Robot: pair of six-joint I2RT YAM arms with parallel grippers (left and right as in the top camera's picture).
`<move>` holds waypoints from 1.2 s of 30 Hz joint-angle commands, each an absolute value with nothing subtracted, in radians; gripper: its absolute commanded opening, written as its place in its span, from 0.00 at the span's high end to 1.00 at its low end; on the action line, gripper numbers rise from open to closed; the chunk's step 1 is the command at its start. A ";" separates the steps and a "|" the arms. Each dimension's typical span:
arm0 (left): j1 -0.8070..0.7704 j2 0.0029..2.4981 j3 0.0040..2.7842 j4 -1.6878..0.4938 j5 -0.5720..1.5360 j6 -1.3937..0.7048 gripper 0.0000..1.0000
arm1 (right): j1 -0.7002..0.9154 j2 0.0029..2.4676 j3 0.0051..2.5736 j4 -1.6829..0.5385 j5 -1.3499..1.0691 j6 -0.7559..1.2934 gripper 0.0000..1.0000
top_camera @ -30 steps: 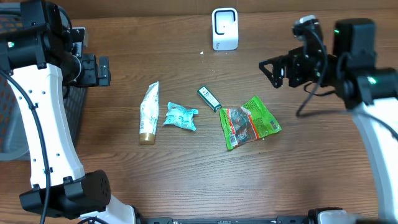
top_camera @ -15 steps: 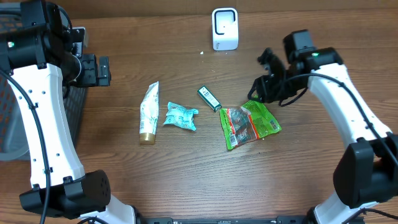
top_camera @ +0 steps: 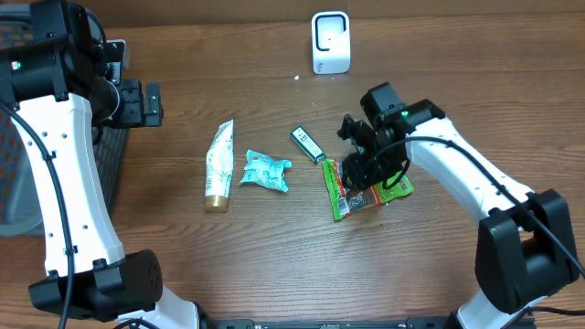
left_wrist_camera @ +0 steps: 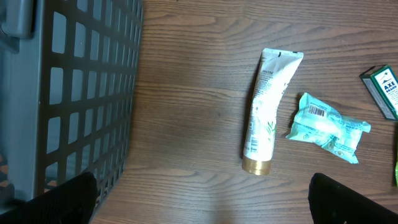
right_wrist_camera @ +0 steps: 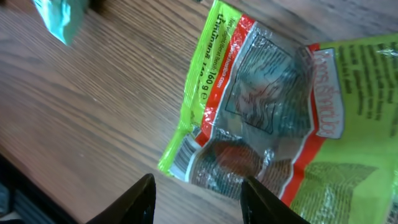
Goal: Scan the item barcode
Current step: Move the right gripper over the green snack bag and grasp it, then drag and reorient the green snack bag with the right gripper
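Green snack packet (top_camera: 345,199) is seen flat on the table (top_camera: 274,265) in front of the white scanner (top_camera: 330,42), straddled by the half-parted right gripper (right_wrist_camera: 198,183), apparently ungripped (left gripper (left_wrist_camera: 203,180) gapes wide, empty), so lifting and scanning are judged not yet done.

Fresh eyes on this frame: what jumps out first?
The right gripper hangs over the green-and-red snack bag right of centre, jaws apart. Left of it lie a small green box, a teal packet and a white tube; a white barcode scanner stands at the back.
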State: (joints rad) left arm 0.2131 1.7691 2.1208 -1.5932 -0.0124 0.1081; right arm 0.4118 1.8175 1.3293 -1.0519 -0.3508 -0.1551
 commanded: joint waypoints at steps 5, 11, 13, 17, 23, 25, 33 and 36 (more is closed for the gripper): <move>0.216 1.754 2.127 -1.592 -0.015 0.120 0.00 | 0.422 1.830 1.229 -0.927 -0.314 -0.191 0.55; 0.216 1.754 2.127 -1.592 -0.015 0.120 0.00 | 0.418 1.843 1.195 -0.809 -0.149 -0.094 0.55; 0.216 1.754 2.127 -1.592 -0.015 0.120 0.00 | 0.416 1.847 1.195 -0.764 -0.065 -0.002 0.56; 0.216 1.754 2.127 -1.592 -0.015 0.120 0.00 | 0.413 1.847 1.195 -0.729 0.142 0.347 0.51; 0.216 1.754 2.127 -1.592 -0.015 0.120 0.00 | 0.403 1.847 1.197 -0.852 0.184 0.632 0.45; 0.216 1.754 2.127 -1.592 -0.015 0.120 0.00 | 0.397 1.847 1.222 -0.878 0.127 0.593 0.42; 0.216 1.754 2.127 -1.592 -0.015 0.120 0.00 | 0.265 1.846 1.591 -1.195 -0.049 0.258 0.17; 0.216 1.754 2.127 -1.592 -0.015 0.120 0.00 | 0.169 1.846 1.620 -1.261 -0.047 0.154 0.17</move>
State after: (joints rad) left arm 0.2131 1.7695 2.1208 -1.5929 -0.0128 0.1081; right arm 0.2646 1.8545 1.5845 -1.2198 -0.0242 0.3176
